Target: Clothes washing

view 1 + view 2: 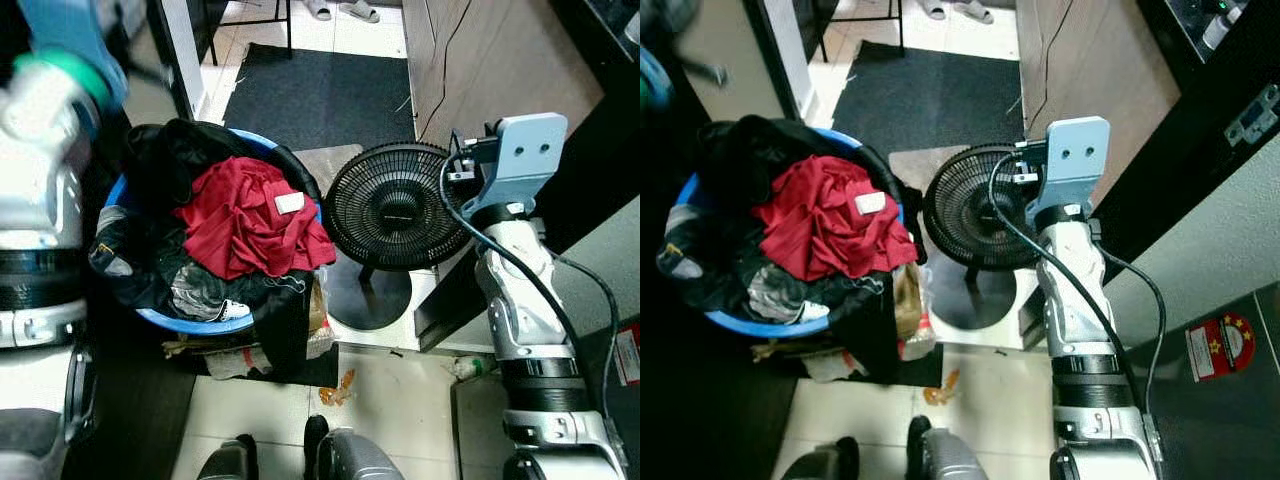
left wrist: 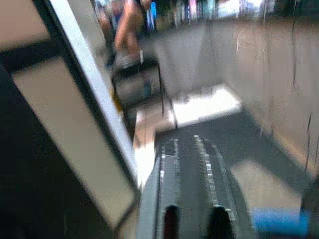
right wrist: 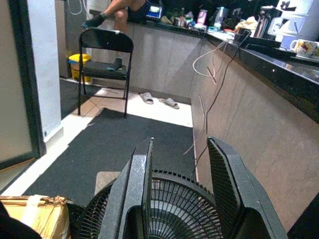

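Laundry filled the blue basket (image 1: pixel 160 320) on the floor at my left front: a red garment (image 1: pixel 245 220) lay on top with a small white tag (image 1: pixel 289 203) showing, and dark clothes (image 1: pixel 175 150) were heaped around and under it, some hanging over the rim. Just beside the basket, to its right, a black fan (image 1: pixel 390 205) stood on its round base, its grille tilted upward. Behind both lay a dark mat (image 1: pixel 320 95), with a wooden cabinet side (image 1: pixel 490 70) running along its right edge. My right gripper (image 3: pixel 182 189) hung above the fan with its two black fingers (image 3: pixel 134 194) spread apart and nothing between them; past them I saw a black folding chair (image 3: pixel 104 47), a pair of slippers (image 3: pixel 159 99) on the tiles and a person's legs at the far end. My left arm (image 1: pixel 40 150) was raised over the basket's left side, blurred. I could see the left gripper (image 2: pixel 192 189) pointing along the mat, but I could not tell how its fingers stood.
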You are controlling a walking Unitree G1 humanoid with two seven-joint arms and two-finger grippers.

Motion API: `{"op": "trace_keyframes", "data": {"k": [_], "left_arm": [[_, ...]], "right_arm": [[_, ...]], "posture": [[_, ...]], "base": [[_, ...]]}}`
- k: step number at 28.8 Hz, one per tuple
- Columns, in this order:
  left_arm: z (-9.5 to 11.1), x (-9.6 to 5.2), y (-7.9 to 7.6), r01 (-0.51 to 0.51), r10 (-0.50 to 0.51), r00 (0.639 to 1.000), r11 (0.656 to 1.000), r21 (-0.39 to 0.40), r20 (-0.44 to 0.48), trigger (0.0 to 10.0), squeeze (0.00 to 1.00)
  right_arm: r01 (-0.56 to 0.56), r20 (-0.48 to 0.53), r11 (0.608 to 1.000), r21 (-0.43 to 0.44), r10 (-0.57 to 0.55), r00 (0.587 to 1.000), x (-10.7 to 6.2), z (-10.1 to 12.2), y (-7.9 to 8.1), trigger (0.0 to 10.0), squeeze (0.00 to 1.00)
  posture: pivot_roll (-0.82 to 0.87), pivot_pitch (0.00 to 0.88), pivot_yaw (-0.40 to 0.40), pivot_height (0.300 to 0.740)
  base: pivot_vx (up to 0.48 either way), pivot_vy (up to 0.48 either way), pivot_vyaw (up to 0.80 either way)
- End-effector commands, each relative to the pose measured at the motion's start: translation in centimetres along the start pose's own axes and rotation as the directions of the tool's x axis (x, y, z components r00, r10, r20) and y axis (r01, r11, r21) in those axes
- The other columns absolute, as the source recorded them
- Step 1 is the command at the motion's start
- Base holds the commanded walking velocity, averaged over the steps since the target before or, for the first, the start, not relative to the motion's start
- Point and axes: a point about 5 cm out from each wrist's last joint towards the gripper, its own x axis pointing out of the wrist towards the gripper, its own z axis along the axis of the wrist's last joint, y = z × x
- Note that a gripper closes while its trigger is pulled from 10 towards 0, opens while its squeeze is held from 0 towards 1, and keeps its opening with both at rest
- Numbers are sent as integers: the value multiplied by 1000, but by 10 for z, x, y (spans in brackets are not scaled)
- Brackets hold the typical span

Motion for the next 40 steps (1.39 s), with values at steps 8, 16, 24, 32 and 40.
{"op": "trace_keyframes", "data": {"k": [8, 16, 24, 32, 40], "left_arm": [[-59, 10, -22, 12, -25, 978, 998, -66, -206, 10000, 1000], [-39, 21, -67, 205, -212, 969, 976, -68, -128, 10000, 1000], [-31, 22, -88, 282, -292, 951, 954, -101, -101, 10000, 1000], [-87, 14, -85, 229, -265, 929, 960, -159, -260, 10000, 906], [-113, 3, -111, 318, -384, 862, 918, -237, -331, 10000, 0]], "right_arm": [[7, -9, 1000, 4, -7, 1000, -2, -4, -2, 10000, 0], [19, -3, 1000, -3, -19, 1000, -2, -3, -6, 10000, 0], [31, -8, 999, -8, -32, 999, -4, -5, -8, 10000, 0], [35, 1, 999, -11, -35, 999, -2, -4, -9, 10000, 0], [43, 3, 999, -24, -43, 999, -6, -3, -14, 10000, 0]], "posture": [[11, 143, 12, 740], [0, 143, 24, 740], [-2, 135, 33, 740], [-7, 131, 29, 740], [-36, 129, 40, 740]], "base": [[0, 0, 0], [0, 0, 0], [0, 0, 0], [0, 0, 0], [0, 0, 0]]}}
